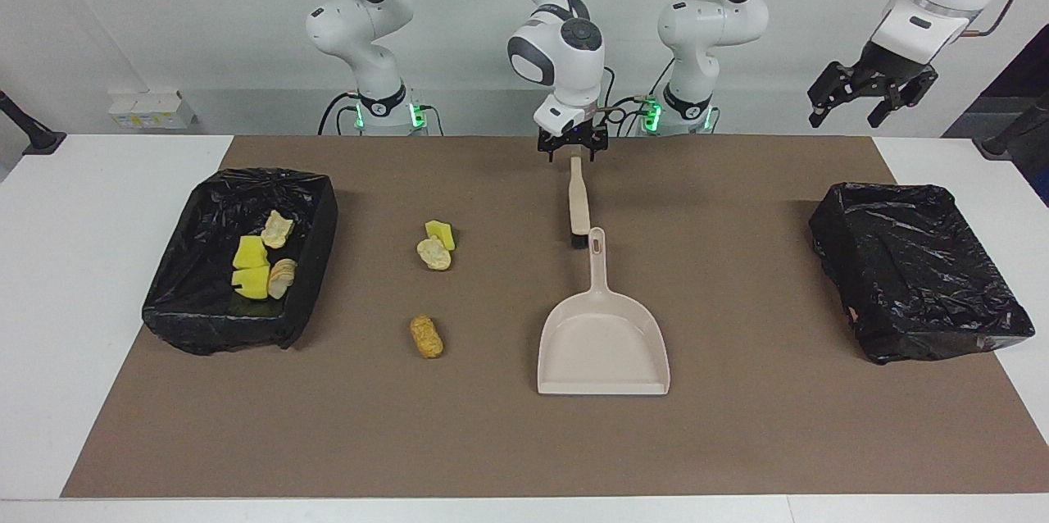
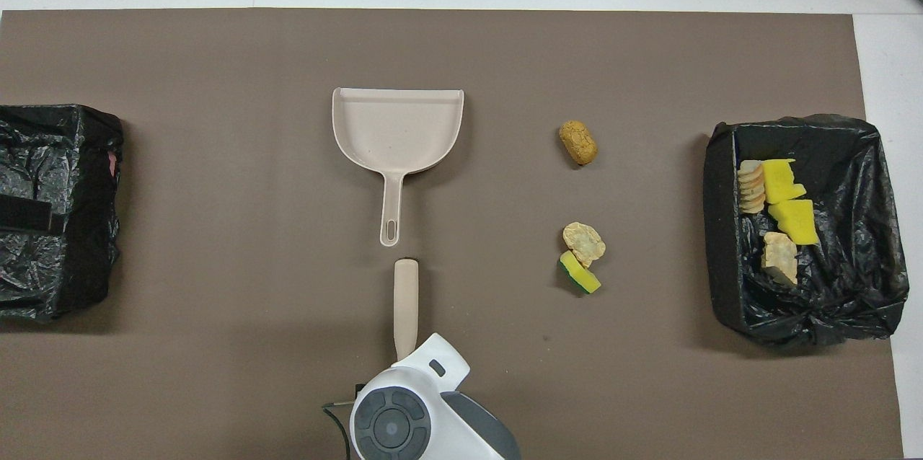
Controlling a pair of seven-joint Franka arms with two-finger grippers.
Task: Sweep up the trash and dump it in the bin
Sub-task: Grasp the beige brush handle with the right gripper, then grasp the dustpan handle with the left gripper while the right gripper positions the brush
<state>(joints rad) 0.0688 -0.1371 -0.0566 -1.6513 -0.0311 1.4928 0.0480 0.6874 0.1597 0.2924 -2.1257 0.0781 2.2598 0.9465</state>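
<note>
Brush pickup: my right end effector (image 1: 573,147) sits on the beige-handled brush (image 1: 578,207), upper centre. Clenched? Can't tell. My left end effector (image 1: 854,101) waits, released. Three loose yellow and tan trash scraps (image 1: 434,248) lie mid-frame. Next: a firm grip, then sweep into the beige plastic dustpan (image 1: 602,343).

One camera sits high across the surface (image 1: 98,277) from the robots and faces them, set far enough back to take in the whole brown mat (image 1: 737,441), both arm bases and the wall. The other hangs high above the robots' own end and looks forward and steeply down, closer in, so that the mat (image 2: 216,49) fills nearly its whole picture and only one arm's wrist shows at its bottom edge. Both views share the mat with the dustpan (image 1: 602,347) (image 2: 396,128) and the two black-lined bins (image 1: 315,252) (image 2: 721,229), seen half a turn apart.
</note>
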